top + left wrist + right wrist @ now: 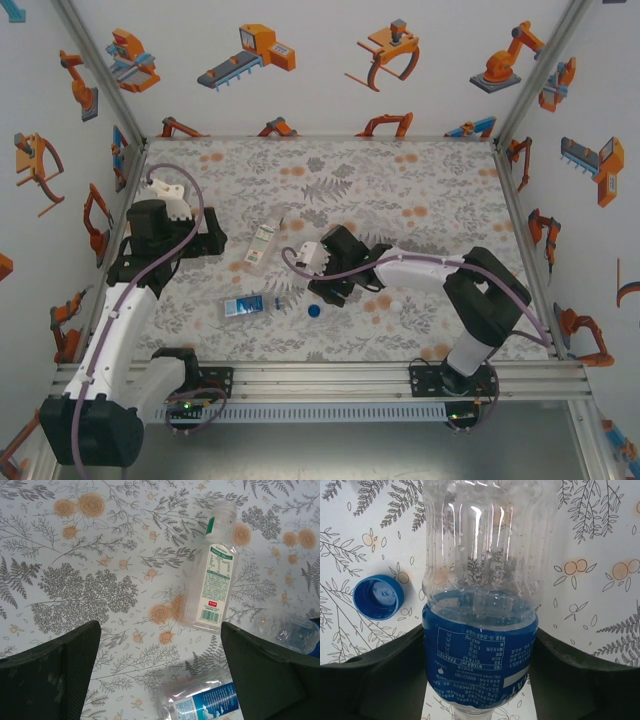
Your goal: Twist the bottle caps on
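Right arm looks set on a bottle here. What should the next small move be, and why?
Probably lift the bottle a little with the right gripper and turn it upright. Its fingers press the blue label from both sides, so the grasp looks made. A blue cap lies open side up beside it. The left gripper hangs open by a green-labelled bottle, free to fetch the cap.

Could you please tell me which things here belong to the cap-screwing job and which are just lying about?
Job: blue-label bottle in the right claw; second blue-label bottle; white-and-green bottle; blue cap, loose.
Not the job: flowered table cover; robot pictures on walls.
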Available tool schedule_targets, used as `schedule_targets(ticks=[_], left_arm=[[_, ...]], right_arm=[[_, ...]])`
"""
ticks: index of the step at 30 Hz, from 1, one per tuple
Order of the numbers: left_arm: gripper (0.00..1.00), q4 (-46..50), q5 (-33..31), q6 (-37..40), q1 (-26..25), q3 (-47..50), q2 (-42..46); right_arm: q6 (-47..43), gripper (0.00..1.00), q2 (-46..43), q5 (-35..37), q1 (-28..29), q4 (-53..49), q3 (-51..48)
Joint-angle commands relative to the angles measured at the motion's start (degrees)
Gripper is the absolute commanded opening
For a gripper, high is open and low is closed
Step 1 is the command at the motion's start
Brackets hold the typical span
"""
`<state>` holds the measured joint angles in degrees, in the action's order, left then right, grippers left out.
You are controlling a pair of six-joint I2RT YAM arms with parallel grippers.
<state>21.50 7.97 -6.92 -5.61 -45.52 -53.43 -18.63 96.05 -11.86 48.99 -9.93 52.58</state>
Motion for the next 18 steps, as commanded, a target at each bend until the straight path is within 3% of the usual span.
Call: schedule_targets(ticks=[1, 8, 13, 18], left_arm=[[0.97, 0.56, 0.44, -1.26, -0.24, -1.59, -0.49], [0.97, 3.29, 3.05, 0.09, -0.71, -2.98, -2.12], [0.97, 4.51, 12.17, 1.94, -1.67, -4.26, -1.68], [0.97, 9.65, 18.90, 2.80, -5.78, -10.03, -1.99]], right_arm=[[-1.12, 0.53, -1.79, 2.40, 0.55, -1.76, 1.31], [-5.69, 0.45, -11.52, 6.38, 2.39, -1.91, -1.96], [-13.44, 0.44, -19.39, 11.76, 6.77, -5.95, -3.01], [-21.01, 0.44, -25.89, 16.99, 11.90, -8.90, -2.76]])
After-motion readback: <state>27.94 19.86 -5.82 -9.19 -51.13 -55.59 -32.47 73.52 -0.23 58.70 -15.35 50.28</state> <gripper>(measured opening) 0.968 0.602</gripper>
